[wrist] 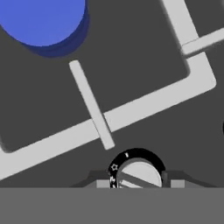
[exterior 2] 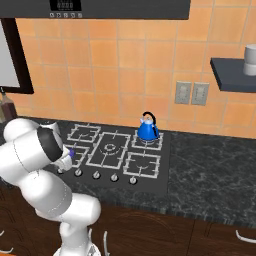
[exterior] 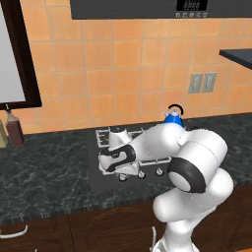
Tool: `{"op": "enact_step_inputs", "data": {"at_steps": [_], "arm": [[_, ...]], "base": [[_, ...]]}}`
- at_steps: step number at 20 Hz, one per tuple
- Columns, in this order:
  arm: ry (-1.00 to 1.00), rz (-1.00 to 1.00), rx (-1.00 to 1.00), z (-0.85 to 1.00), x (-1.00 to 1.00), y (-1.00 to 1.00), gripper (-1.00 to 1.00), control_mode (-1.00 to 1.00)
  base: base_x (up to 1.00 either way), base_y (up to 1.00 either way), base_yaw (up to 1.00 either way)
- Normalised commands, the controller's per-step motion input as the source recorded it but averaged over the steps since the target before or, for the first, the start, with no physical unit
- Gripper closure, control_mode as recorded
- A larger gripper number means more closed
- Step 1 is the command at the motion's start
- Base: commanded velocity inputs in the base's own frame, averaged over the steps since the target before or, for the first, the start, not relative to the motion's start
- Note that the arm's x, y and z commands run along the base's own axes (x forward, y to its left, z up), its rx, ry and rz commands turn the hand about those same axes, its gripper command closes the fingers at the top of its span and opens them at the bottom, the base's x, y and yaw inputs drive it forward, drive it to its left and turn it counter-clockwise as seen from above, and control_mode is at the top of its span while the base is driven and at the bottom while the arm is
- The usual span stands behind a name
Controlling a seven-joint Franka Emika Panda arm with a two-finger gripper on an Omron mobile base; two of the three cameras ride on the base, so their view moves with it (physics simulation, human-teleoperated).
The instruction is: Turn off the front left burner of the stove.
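Observation:
The stove (exterior 2: 152, 186) is a black glass cooktop with light-grey grates and a row of silver knobs (exterior 2: 96, 175) along its front. The front left burner (exterior 2: 79, 150) is partly behind my arm. In the hand view its round cap (wrist: 41, 19) glows blue inside the square grate (wrist: 144, 103). My gripper (wrist: 139, 183) hangs low over the leftmost knob (wrist: 139, 175), open, with a fingertip (wrist: 103, 183) on each side and a small gap to the knob. In the left base view that knob shows just below my hand (exterior: 120, 165).
A blue kettle (exterior 2: 147, 130) stands on the back right grate. A dark bottle (exterior: 15, 130) stands on the counter at the far left. A dark shelf (exterior 2: 232, 75) juts from the right wall, and a hood with a display (exterior 2: 65, 6) hangs overhead.

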Motion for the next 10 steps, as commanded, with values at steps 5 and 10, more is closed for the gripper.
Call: {"op": "enact_step_inputs", "data": {"at_steps": [5, 10], "arm": [[-0.07, -0.81, 0.14, -0.33, 0.04, 0.00, 1.00, -1.00], [-0.01, -0.87, 0.12, -0.53, 0.00, 0.00, 1.00, -1.00]], "base": [[0.00, 0.00, 0.00], [0.00, 0.00, 0.00]]}}
